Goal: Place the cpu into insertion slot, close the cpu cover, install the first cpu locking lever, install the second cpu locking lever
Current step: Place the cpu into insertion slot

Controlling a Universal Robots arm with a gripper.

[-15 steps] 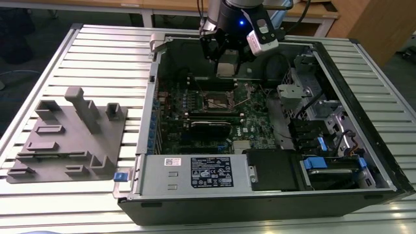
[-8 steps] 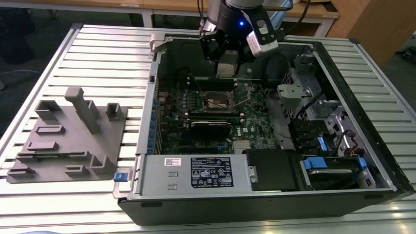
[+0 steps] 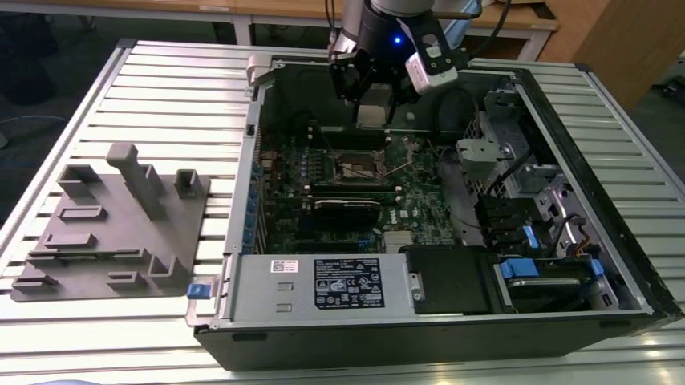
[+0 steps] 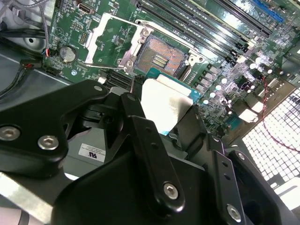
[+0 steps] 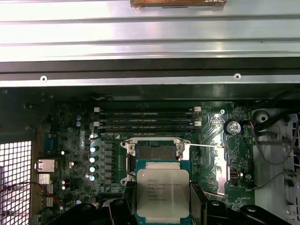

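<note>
The gripper point(image 5: 162, 209) pinches the cpu point(image 5: 162, 194) by two opposite edges, above the motherboard and apart from the insertion slot point(image 5: 156, 152). The slot's contacts lie bare, with the cpu cover point(image 4: 96, 37) flipped open just beside it. Memory slots point(image 5: 145, 119) run beyond the slot. A labelled power supply point(image 3: 321, 281) sits well apart from the slot. The open computer case point(image 3: 428, 341) rests on a slatted metal table point(image 3: 160, 80), beside a grey fixture block point(image 3: 107, 216). Wooden furniture point(image 3: 268, 10) stands behind the table.
</note>
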